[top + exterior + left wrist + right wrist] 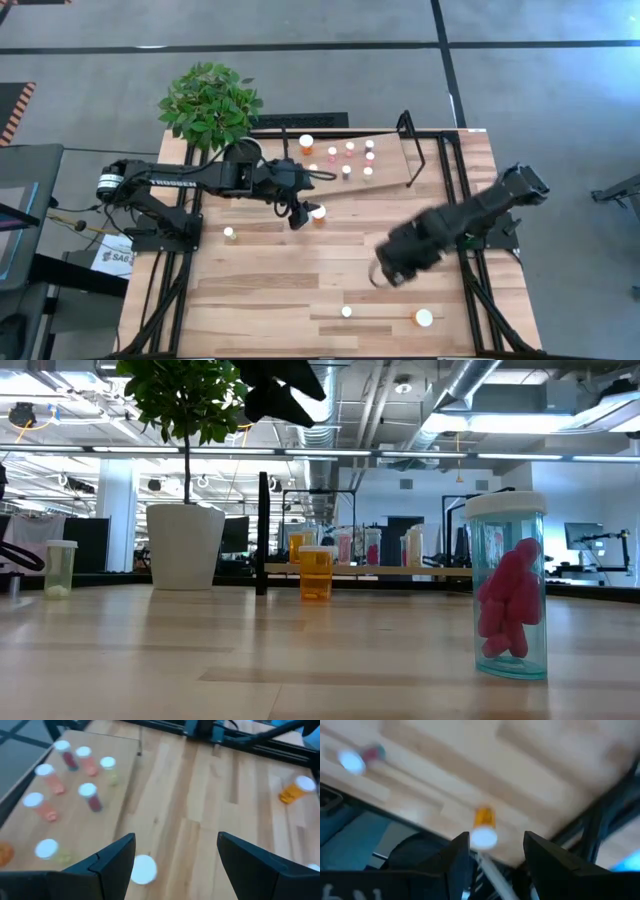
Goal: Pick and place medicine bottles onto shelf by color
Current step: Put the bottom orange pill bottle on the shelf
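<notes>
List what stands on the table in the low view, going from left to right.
Pale bottle → white plant pot → black shelf upright → orange bottle → clear bottle with pink pills. The bottles on the shelf behind overlap, so I leave them out.

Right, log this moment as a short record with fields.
shelf: at the table's far edge, holding about seven medicine bottles
loose bottles: four on the tabletop, including an orange bottle near the front edge
left end effector: open, above a white-capped bottle near the shelf
right end effector: empty, over bare table
plant: far-left corner
</notes>
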Robot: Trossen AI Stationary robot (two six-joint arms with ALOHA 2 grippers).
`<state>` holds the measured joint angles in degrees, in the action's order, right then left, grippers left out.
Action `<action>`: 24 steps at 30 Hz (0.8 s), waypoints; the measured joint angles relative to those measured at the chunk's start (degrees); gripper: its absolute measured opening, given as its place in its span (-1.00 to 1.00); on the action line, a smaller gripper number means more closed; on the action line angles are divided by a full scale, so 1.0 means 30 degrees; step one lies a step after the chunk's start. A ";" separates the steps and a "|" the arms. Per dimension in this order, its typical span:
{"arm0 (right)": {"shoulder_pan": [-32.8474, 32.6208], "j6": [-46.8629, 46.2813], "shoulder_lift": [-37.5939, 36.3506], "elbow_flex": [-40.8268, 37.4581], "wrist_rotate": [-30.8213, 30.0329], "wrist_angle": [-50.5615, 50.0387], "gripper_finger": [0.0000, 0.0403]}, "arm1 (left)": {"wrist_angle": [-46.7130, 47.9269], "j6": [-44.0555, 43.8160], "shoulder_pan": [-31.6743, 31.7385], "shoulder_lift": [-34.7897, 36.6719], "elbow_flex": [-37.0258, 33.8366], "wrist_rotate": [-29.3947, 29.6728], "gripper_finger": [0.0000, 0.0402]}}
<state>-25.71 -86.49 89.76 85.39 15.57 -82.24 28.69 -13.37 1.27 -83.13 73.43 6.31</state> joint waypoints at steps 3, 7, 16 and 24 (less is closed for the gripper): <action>-0.1926 -0.3595 0.0288 -0.0061 0.0560 0.0755 0.09 | 0.0048 0.0000 -0.0601 -0.0007 0.0000 0.0000 0.33; -0.3630 -0.7191 0.0505 -0.0262 0.1168 0.1518 0.22 | 0.0085 -0.0172 -0.1540 -0.0007 0.0000 0.0010 0.33; -0.6297 -1.2081 0.0457 -0.2829 0.1219 0.6356 0.35 | 0.0057 -0.0947 -0.3660 -0.0007 0.0000 0.0113 0.33; -0.6996 -1.3123 0.0493 -0.5219 0.0517 0.9091 0.35 | 0.0050 -0.1650 -0.4869 -0.0007 0.0000 0.0876 0.33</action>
<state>-46.70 -125.86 91.24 69.74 17.12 -54.96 28.84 -18.32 -13.33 -83.15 73.43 8.93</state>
